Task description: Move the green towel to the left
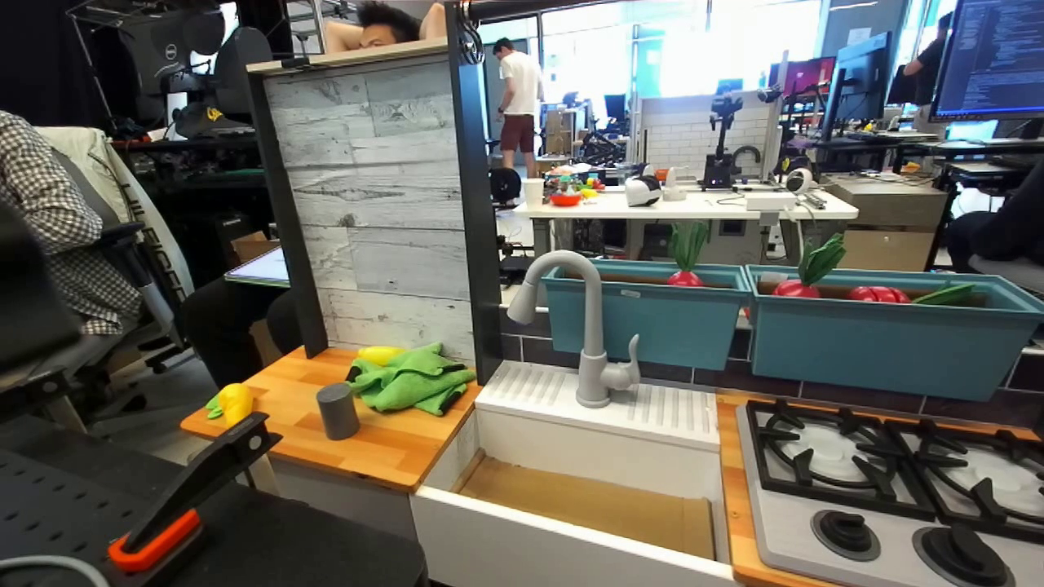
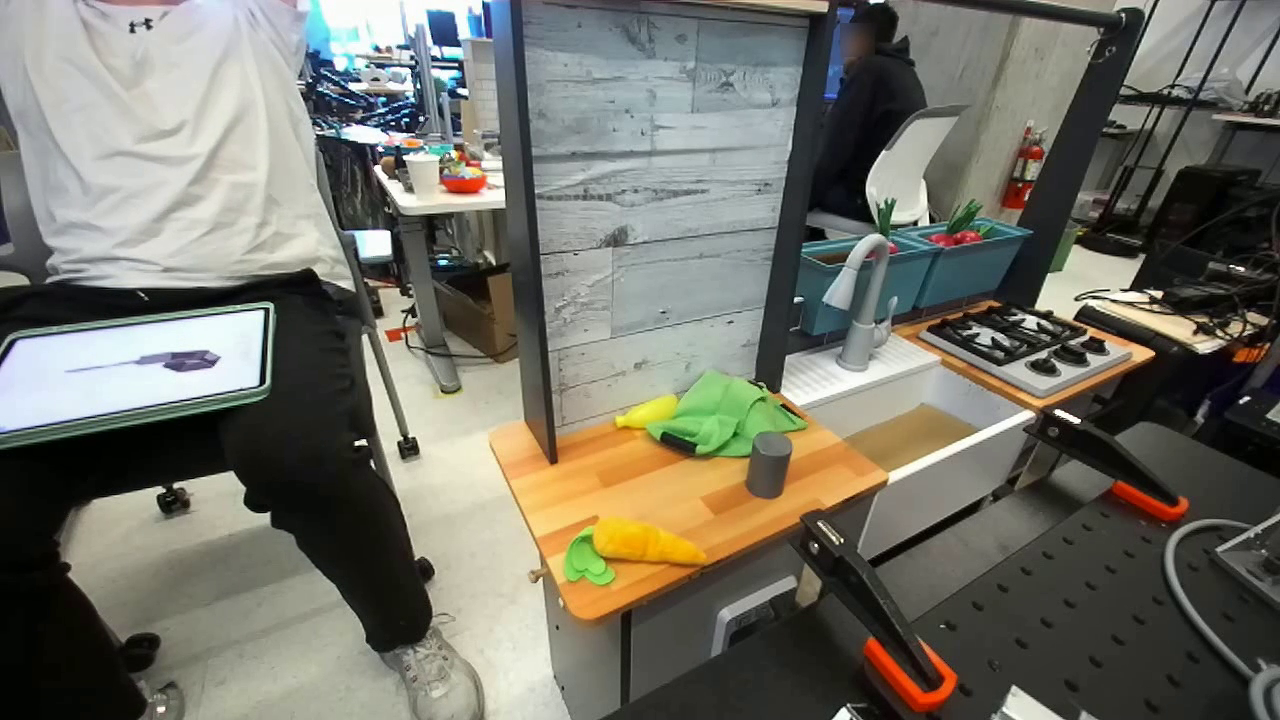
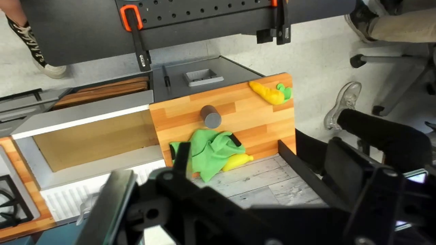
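Seen from the wrist, the wooden worktop (image 3: 252,119) stretches out beyond the fingers (image 3: 181,160), which are spread well apart. Left of them in that view is the white sink (image 3: 109,165) with a flat brown sheet (image 3: 98,139) lying in it. Two teal planters (image 3: 63,233) sit to the lower left of the fingers; in an exterior view, the planter nearer the sink (image 1: 640,318) shows one red vegetable (image 1: 685,279) with an upright green top, its neighbour (image 1: 873,346) two more. The green towel (image 3: 209,153) lies crumpled on the worktop, just past one of the fingers and partly hidden by it. In both exterior views, well apart from the fingers, a red bowl (image 2: 464,186) holds coloured things (image 2: 458,166) too small to name. A yellow carrot (image 3: 269,93) with green leaves lies across the worktop from the fingers, near a corner. Closer in, a grey cylinder (image 3: 210,116) stands upright just beside the towel; whether it is hollow cannot be told. A yellow banana (image 3: 235,162) touches the towel, seen between the fingers.
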Motion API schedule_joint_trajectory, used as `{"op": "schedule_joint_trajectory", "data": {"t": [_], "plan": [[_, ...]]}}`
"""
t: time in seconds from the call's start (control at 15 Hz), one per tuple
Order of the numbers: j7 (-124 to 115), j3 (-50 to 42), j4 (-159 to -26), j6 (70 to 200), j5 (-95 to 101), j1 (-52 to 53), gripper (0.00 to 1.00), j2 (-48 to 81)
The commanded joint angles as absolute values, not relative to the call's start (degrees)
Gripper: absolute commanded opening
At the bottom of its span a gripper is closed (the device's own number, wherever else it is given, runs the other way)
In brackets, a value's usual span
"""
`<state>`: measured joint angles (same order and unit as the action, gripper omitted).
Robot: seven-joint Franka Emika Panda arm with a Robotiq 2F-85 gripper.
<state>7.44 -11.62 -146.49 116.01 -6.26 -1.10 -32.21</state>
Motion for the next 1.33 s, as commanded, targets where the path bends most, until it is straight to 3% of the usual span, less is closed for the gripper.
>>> {"op": "schedule_joint_trajectory", "data": {"t": [0.0,0.47,0.53,1.27], "plan": [[6.60,-10.36,-144.12,124.78,-7.55,-1.95,1.00,-20.70],[6.23,-8.35,-134.28,132.26,-11.05,-1.37,1.00,0.53],[6.11,-8.16,-138.79,131.93,-9.02,-2.48,1.00,-5.02],[6.37,-7.15,-133.68,133.54,-9.75,-2.71,1.00,3.48]]}}
